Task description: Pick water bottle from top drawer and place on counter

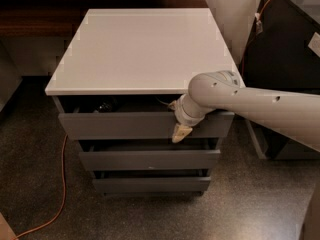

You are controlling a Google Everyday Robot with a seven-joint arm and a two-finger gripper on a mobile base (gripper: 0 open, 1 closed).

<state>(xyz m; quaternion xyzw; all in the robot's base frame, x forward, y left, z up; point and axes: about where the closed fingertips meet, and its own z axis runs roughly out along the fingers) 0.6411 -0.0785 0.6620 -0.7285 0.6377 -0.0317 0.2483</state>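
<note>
The white counter (142,49) tops the grey cabinet. The top drawer (120,125) is pulled out a little, leaving a narrow dark gap under the counter's front edge. The water bottle is hidden; only a small dark shape (103,105) shows in the gap at the left. My gripper (180,133) hangs at the right part of the top drawer's front, its cream tip pointing down over the front's lower edge. The grey arm (250,106) reaches in from the right.
Two lower grey drawers (150,159) sit below. A dark brown wooden ledge (35,19) runs behind at the left. A black cabinet (285,59) stands to the right. An orange cable (60,184) lies on the speckled floor at the left.
</note>
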